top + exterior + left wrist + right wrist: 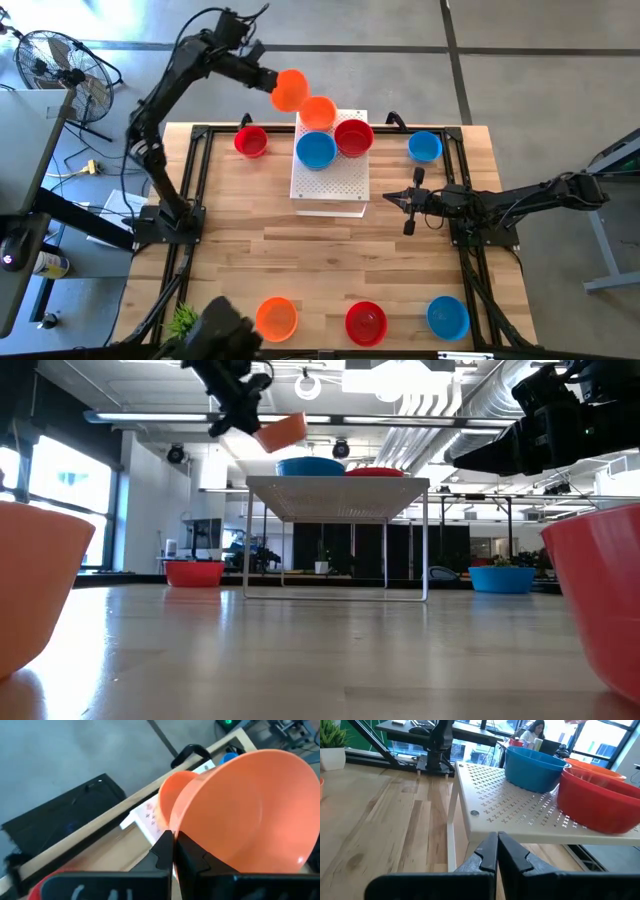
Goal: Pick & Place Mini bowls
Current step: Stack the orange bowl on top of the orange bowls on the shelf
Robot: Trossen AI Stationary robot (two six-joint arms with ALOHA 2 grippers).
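My left gripper (272, 84) is raised over the table's far edge, shut on an orange mini bowl (291, 90) that hangs tilted in the air (282, 432) just left of the white perforated board (330, 185). On the board stand an orange bowl (318, 113), a red bowl (353, 137) and a blue bowl (316, 150), each on its base. My right gripper (405, 200) waits shut beside the board's right edge, holding nothing. My left gripper pinches the orange bowl's rim (176, 833) between its two fingers, one on the inner side of the wall and one on the outer. The fingers slant down from the far left. The bowl is lifted clear and tilted, its opening turned sideways.
A red bowl (251, 141) and a blue bowl (425, 147) stand on the table left and right of the board. Along the near edge stand an orange (277, 318), a red (366, 322) and a blue bowl (448, 317). A small green plant (183, 320) is at the near left.
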